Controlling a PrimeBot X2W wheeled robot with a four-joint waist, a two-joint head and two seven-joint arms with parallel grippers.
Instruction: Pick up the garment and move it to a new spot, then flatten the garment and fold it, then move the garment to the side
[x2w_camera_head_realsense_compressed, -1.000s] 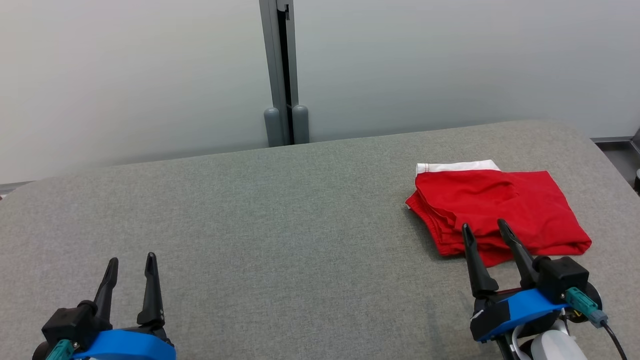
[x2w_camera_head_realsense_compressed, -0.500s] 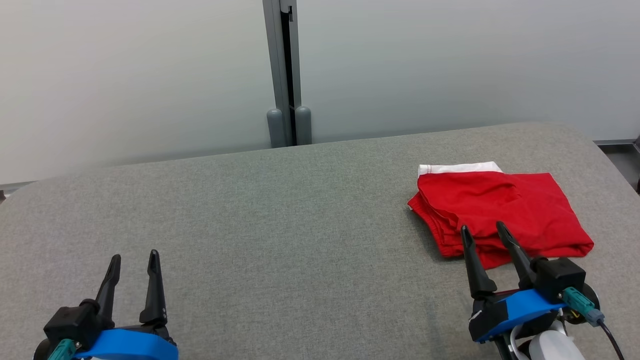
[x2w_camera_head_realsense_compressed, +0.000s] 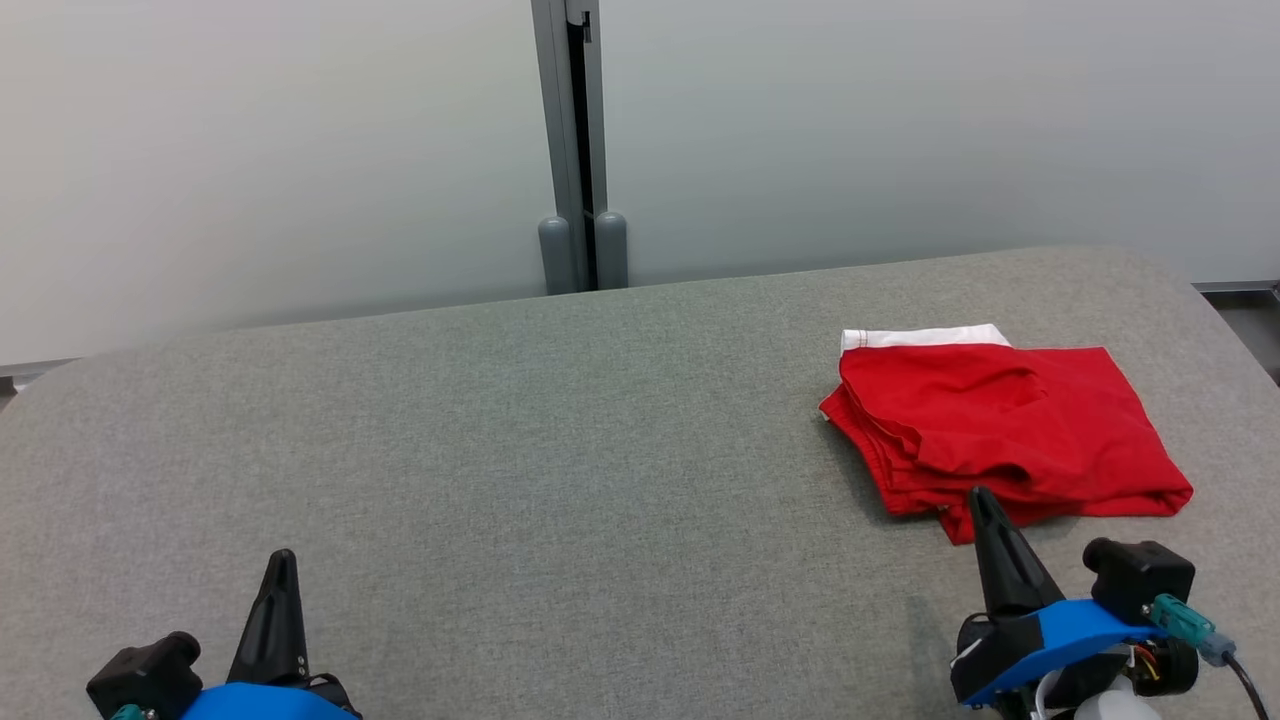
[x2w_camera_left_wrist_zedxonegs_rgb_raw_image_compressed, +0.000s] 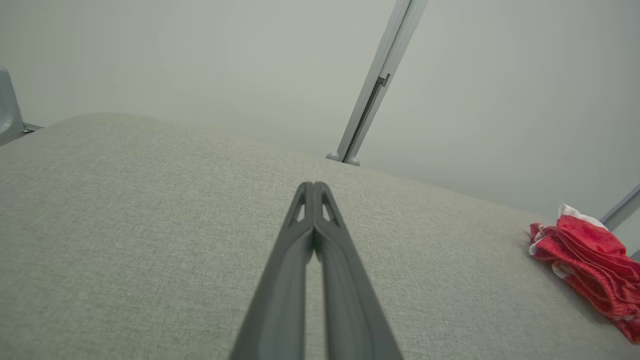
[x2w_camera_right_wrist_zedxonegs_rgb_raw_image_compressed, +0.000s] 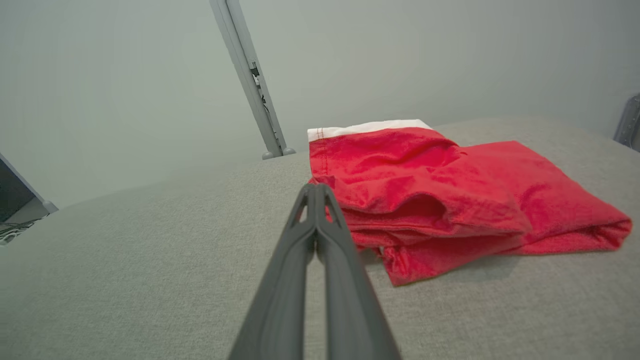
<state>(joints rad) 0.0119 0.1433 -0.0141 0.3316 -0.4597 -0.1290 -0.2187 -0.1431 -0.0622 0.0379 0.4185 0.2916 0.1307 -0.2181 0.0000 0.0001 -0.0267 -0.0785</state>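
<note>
Since a second ago both hands have closed: the two long dark fingers of the left hand (x2w_camera_head_realsense_compressed: 283, 558) and of the right hand (x2w_camera_head_realsense_compressed: 980, 495), which stood spread apart, are now pressed together into a single point. The right hand has also sunk slightly, but its tips, which lay over the near hem of the garment, still lie over that hem and pinch nothing. The folded red fabric garment with a white waistband (x2w_camera_head_realsense_compressed: 1010, 430) lies on the grey woven-cloth worktop (x2w_camera_head_realsense_compressed: 560, 450), close to the right edge and about midway between the far and near edges, with the waistband strip along its far side and the fold stacked in several layers at its left side. In the right wrist view the closed fingers point at the garment's left near corner, with the cloth just beyond and to the right of the tips. The left hand sits low by the near edge toward the left corner, well apart from the garment, its closed fingers over bare cloth. Beyond the far edge stands a pale grey wall (x2w_camera_head_realsense_compressed: 250, 150) divided by an upright grey metal post (x2w_camera_head_realsense_compressed: 572, 150).
</note>
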